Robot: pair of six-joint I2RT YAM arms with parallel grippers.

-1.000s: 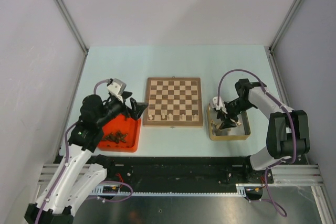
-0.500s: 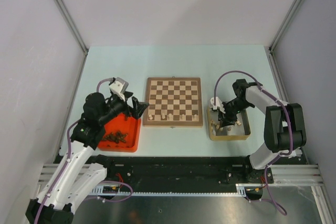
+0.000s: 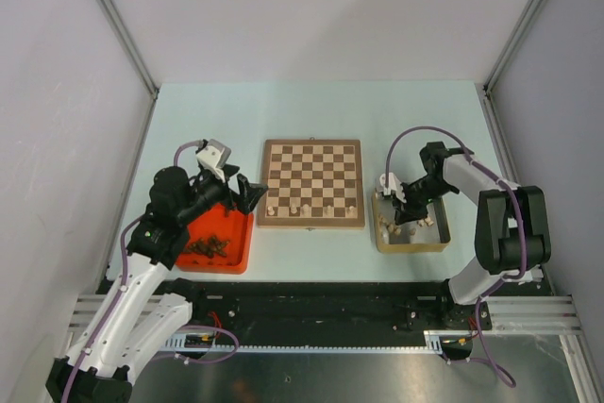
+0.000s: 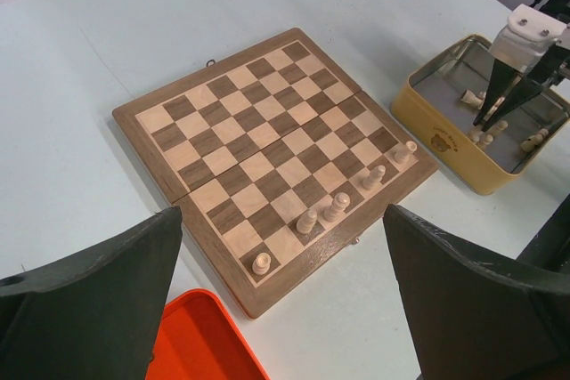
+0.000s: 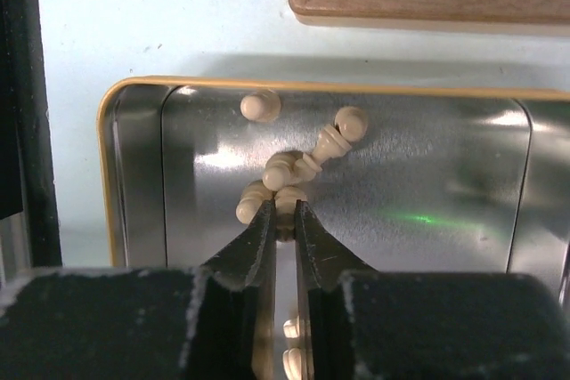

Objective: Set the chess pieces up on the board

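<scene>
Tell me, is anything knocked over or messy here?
Yes. The pale chess pieces in the gold tin lie tipped over in a jumble, where the right claw pinches one. The dark pieces in the red tray are heaped too. On the chessboard, the few set-up pieces stand upright; nothing looks broken.

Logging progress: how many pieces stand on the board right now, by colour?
Pale beige pieces: 5, along the board's near row
Dark brown pieces: 0; those lie in the red tray
Total on the board: 5
</scene>
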